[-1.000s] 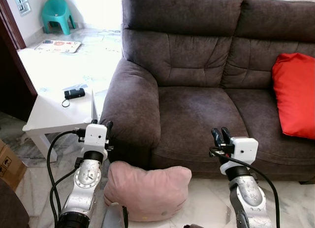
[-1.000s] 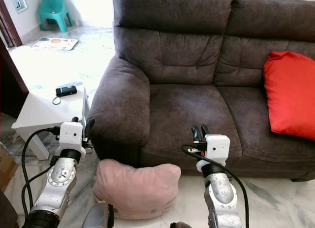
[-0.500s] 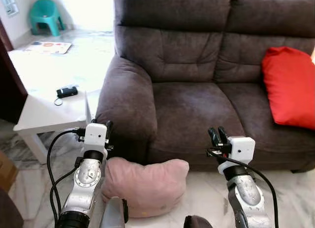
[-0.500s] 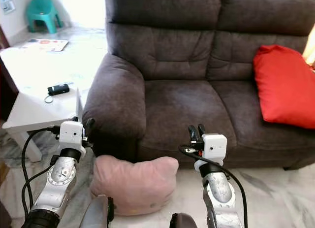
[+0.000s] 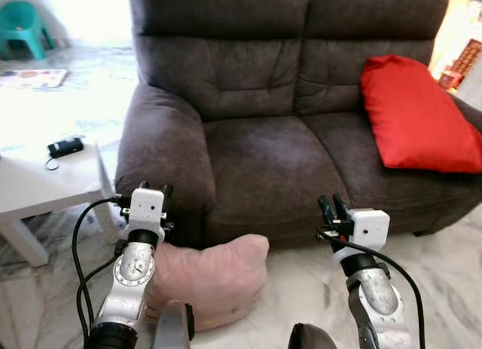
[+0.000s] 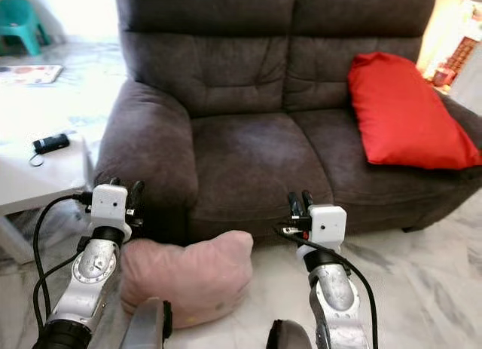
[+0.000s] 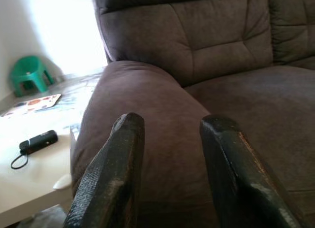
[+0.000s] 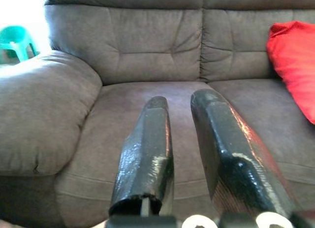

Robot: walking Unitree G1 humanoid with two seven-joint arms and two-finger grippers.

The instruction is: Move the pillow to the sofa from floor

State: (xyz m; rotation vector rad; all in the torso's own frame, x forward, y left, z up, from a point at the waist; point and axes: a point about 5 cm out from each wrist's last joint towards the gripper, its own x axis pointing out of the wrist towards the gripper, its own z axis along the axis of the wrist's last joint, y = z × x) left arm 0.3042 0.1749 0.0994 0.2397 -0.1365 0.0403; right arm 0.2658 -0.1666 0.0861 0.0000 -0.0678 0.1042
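Marble-patterned pale tile floor (image 5: pixel 301 281) in a living room, dark brown two-seat fabric sofa (image 5: pixel 256 149) straight ahead. Soft pink pillow (image 5: pixel 207 273) lies on the floor against the sofa's front base, below its left armrest, partly hidden behind the left arm. Not on the seat yet.

Left gripper (image 5: pixel 154 188) is raised in front of the armrest, above the pillow's left end, not touching it. Wrist view: its two black fingers (image 7: pixel 110 174) are spread apart with nothing between them, pointing at the armrest.

Right gripper (image 5: pixel 330 208) is raised in front of the sofa's front edge, to the right of the pillow and apart from it. Wrist view: fingers (image 8: pixel 147 154) are parted by a narrow gap, empty, pointing at the seat cushion.

Red cushion (image 5: pixel 414 115) leans on the sofa's right side. White low side table (image 5: pixel 41 187) stands left of the sofa with a small black device with a cord loop (image 5: pixel 64 146) on top. Teal plastic child's chair (image 5: pixel 22 25) and flat printed mat (image 5: pixel 30 78) sit far back left.
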